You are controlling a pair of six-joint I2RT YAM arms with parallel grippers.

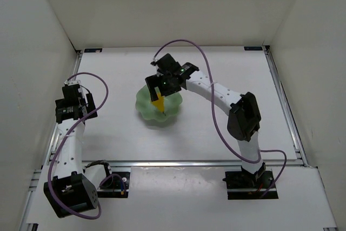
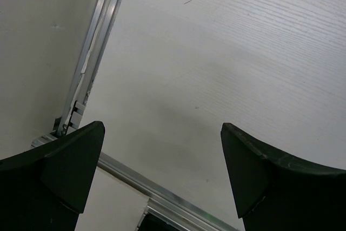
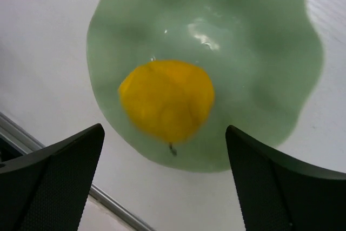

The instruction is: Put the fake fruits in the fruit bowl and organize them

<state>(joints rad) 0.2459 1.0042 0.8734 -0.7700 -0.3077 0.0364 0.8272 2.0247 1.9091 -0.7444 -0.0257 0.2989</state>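
Right pincer (image 3: pixel 164 133) apart, empty, above pear (image 3: pixel 166 100) in bowl (image 3: pixel 259 52). Risk: round pear maybe rolls over low rim; careless lift clips rim, shifts bowl. Left pincer (image 2: pixel 162 133) apart, idle over bench (image 2: pixel 216 52).

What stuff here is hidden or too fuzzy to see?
- Top view: the right pincer covers the far side of the fruit bowl.
- Right wrist view: the yellow fruit is blurred, so whether it rests on the bowl is unclear; the top edge cuts the bowl's rim.
- Left wrist view: the left pincer sees only table; bowl and fruit lie outside it.
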